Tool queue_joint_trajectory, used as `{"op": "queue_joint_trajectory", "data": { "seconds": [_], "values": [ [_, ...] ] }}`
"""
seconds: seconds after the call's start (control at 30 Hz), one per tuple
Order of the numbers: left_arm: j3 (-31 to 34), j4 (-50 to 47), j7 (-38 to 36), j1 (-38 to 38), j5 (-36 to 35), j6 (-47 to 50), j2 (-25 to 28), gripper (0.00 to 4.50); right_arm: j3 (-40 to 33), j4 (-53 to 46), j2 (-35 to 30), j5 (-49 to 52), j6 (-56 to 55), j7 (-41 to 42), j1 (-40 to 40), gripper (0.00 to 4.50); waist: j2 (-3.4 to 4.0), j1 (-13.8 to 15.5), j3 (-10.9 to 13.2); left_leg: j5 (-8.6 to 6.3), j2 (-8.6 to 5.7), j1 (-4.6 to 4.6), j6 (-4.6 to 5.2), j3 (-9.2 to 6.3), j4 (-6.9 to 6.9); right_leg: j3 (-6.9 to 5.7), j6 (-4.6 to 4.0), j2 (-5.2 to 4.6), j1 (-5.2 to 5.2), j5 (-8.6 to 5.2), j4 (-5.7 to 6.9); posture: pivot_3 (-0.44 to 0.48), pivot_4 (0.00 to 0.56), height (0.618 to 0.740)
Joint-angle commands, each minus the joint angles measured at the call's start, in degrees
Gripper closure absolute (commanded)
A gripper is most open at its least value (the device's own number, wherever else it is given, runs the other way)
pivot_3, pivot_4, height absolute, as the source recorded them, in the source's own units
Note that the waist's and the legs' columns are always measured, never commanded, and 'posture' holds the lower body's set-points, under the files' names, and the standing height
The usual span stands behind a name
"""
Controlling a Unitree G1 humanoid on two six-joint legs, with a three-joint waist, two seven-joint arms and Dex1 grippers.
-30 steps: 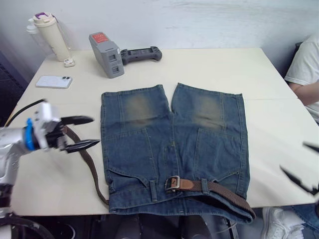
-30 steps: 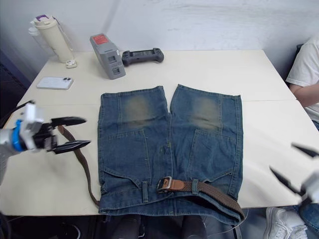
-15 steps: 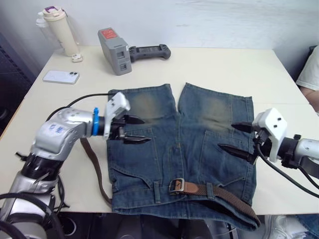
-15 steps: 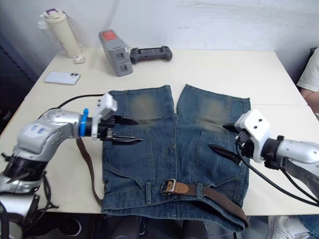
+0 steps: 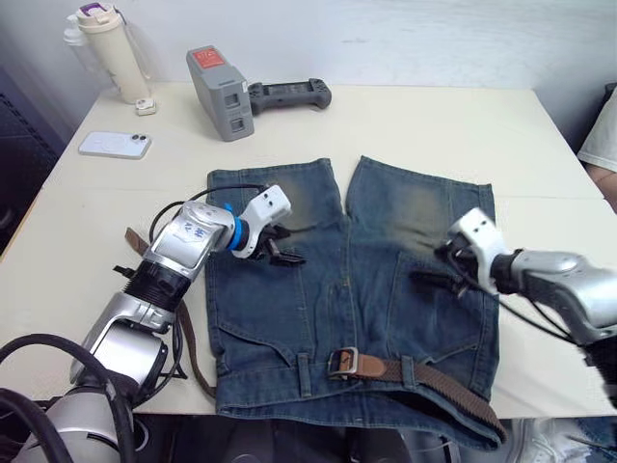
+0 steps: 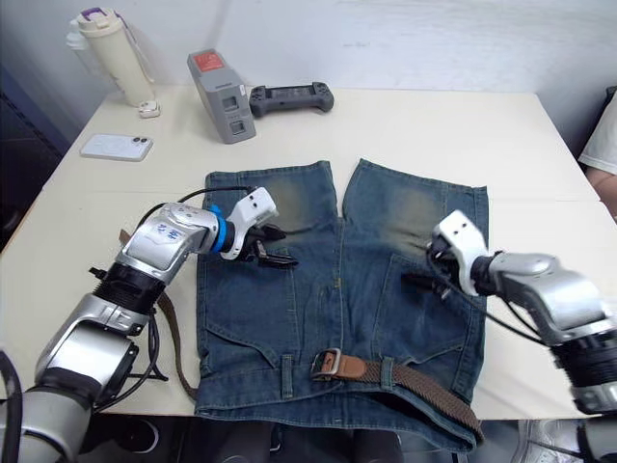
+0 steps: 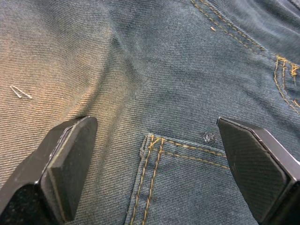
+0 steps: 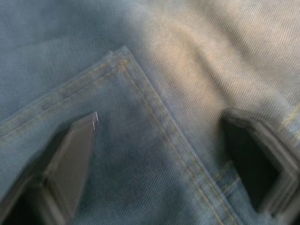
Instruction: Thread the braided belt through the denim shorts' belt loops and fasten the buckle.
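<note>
Belt: we see the dark brown braided belt (image 5: 439,377) with its tan leather tip lying along the waistband at the near edge, part threaded; its other end trails off the left side of the shorts and hangs by the surface edge.
Buckle: the small square silver metal buckle (image 5: 337,362) sits at mid-waistband, and we judge it not yet fastened.
Loops: the short upright blue denim belt loops (image 5: 303,368) are narrow and soft; we think a wide woven strap could snag or bunch there.
Shorts: the blue denim shorts (image 5: 328,318), twill with faded yellowish patches and tan stitching, lie flat on the cream surface (image 5: 540,145).
Left pincer: the left pincer (image 7: 154,164) hangs wide open over the left leg by a pocket corner, holding nothing.
Right pincer: the right pincer (image 8: 161,161) is spread open over the right pocket seam, empty.
Risk: both pincers are well up the legs from the belt; closing here would, we judge, pinch denim and drag the shorts, shifting the loops.
Risk: the hanging strap could slide off and pull back out.
Far items: a grey box-shaped device (image 5: 220,93), a dark handheld controller (image 5: 289,94), a white phone (image 5: 116,145), a cream lidded bottle (image 5: 104,48).
</note>
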Motion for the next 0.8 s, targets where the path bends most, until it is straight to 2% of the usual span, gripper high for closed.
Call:
{"op": "queue_joint_trajectory", "data": {
  "seconds": [0.03,0.07,0.1,0.13,0.2,0.27,0.33,0.4,0.43,0.5,0.8],
  "values": [
    [-2.87,-3.45,-1.97,3.13,1.82,3.18,0.48,0.01,0.25,-0.25,2.39,-1.39,4.69,0.07,1.68,0.00,-0.04,-0.12,-0.11,0.00,0.01,0.08,0.00,0.00,0.02,0.03,0.00,0.00,0.05,0.00,0.06,0.000,0.150,0.740],
    [-3.33,-4.02,-2.04,3.88,2.49,3.35,0.72,0.42,0.62,-0.20,2.71,-2.34,5.43,-0.02,1.90,0.00,-0.05,-0.12,-0.16,0.00,0.01,0.11,0.00,0.01,0.00,0.05,0.00,0.00,0.07,0.00,0.05,0.000,0.150,0.740],
    [-3.66,-4.37,-2.01,4.34,3.17,3.27,0.90,0.54,0.92,-0.23,2.86,-3.15,5.85,0.04,2.04,0.00,-0.10,-0.08,-0.26,0.00,0.02,0.12,0.00,0.01,0.00,0.05,0.00,0.00,0.07,0.00,0.06,0.000,0.150,0.740],
    [-3.71,-4.84,-2.13,4.83,3.41,3.58,0.98,0.93,1.04,-0.33,3.07,-3.73,6.25,0.21,2.25,0.39,-0.13,-0.07,-0.33,0.00,0.02,0.12,0.00,0.01,-0.03,0.05,0.00,0.00,0.06,0.00,0.04,0.000,0.150,0.740],
    [-3.11,-4.79,-1.99,5.22,3.89,3.63,0.81,1.66,1.18,-0.96,3.28,-4.44,7.17,0.95,2.52,0.82,-0.17,-0.05,-0.39,-0.01,0.02,0.13,0.00,0.01,-0.04,0.05,0.00,0.00,0.07,0.00,0.02,0.000,0.150,0.740],
    [-2.58,-4.05,-1.73,5.16,4.61,2.75,0.71,2.38,1.08,-1.30,3.47,-5.62,7.16,1.22,2.49,1.59,-0.31,-0.03,-0.51,-0.02,0.02,0.14,0.00,0.02,-0.04,0.05,0.00,0.00,0.09,0.00,-0.01,0.000,0.150,0.740],
    [-2.29,-3.48,-1.52,5.08,5.30,1.94,0.60,3.30,0.92,-1.43,3.58,-6.58,7.07,1.73,2.44,2.54,-0.36,-0.03,-0.58,-0.03,0.02,0.14,0.00,0.02,-0.05,0.05,0.00,0.00,0.09,0.00,-0.02,0.000,0.150,0.740],
    [-0.91,-1.12,-0.49,3.82,5.65,0.26,-0.18,3.95,-0.07,-0.99,4.72,-7.24,6.53,1.17,0.82,3.27,-0.42,-0.05,-0.68,-0.03,0.02,0.14,0.00,0.02,-0.05,0.05,0.00,0.00,0.10,0.00,-0.03,0.000,0.150,0.740],
    [-0.04,0.54,0.46,3.01,5.94,-1.03,-0.82,4.40,-0.61,-0.40,5.40,-7.69,5.95,0.89,-0.25,3.79,-0.45,-0.09,-0.71,-0.03,0.02,0.15,0.01,0.02,-0.03,0.05,0.00,0.00,0.10,0.00,-0.02,0.000,0.150,0.740],
    [1.31,3.60,1.92,1.44,6.37,-3.18,-2.22,4.50,-1.13,1.45,6.50,-9.21,4.47,0.67,-2.12,4.46,-0.45,-0.09,-0.74,-0.03,0.03,0.16,0.00,0.02,0.04,0.05,0.00,0.00,0.11,0.00,0.08,0.000,0.150,0.740],
    [6.74,21.75,9.85,-7.14,8.44,-15.60,-8.08,4.50,-0.98,16.78,11.58,-17.66,-6.12,0.49,-12.25,4.46,-0.45,-0.46,-0.72,-0.03,0.03,0.09,0.01,0.06,0.32,0.17,-0.01,0.00,-0.03,0.07,0.37,0.000,0.150,0.740]
  ]
}}
